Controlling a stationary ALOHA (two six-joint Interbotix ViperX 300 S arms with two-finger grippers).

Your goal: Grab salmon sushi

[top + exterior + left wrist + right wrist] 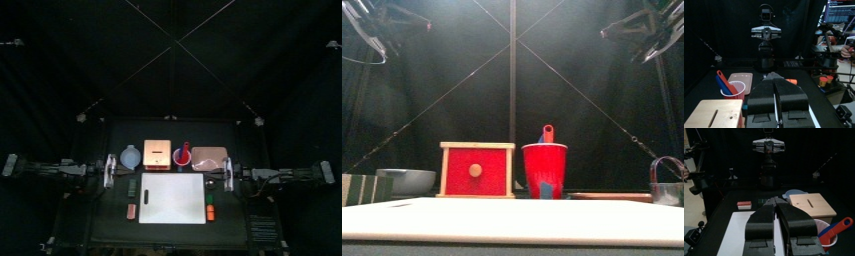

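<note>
The salmon sushi point(130, 209), a tiny pale orange-pink piece, lies on the black table just left of the white square board point(173, 197), near its front corner. It also shows in the right wrist view point(745, 204), beyond the board point(734, 230). My left gripper point(112, 170) hangs shut and empty above the table's left side, behind the sushi; its jaws point(773, 76) are closed together. My right gripper point(227, 172) hangs shut and empty above the table's right side point(775, 202). A brighter orange-red piece point(214, 213) lies right of the board and shows in the left wrist view point(791, 81).
Behind the board stand a grey-blue bowl point(130, 156), a wooden slotted box point(158, 153), a red cup with a spoon point(185, 154) and a pink tray point(210, 160). Small dark green pieces point(130, 186) lie beside the board. A person's hand point(846, 50) shows beyond the curtains.
</note>
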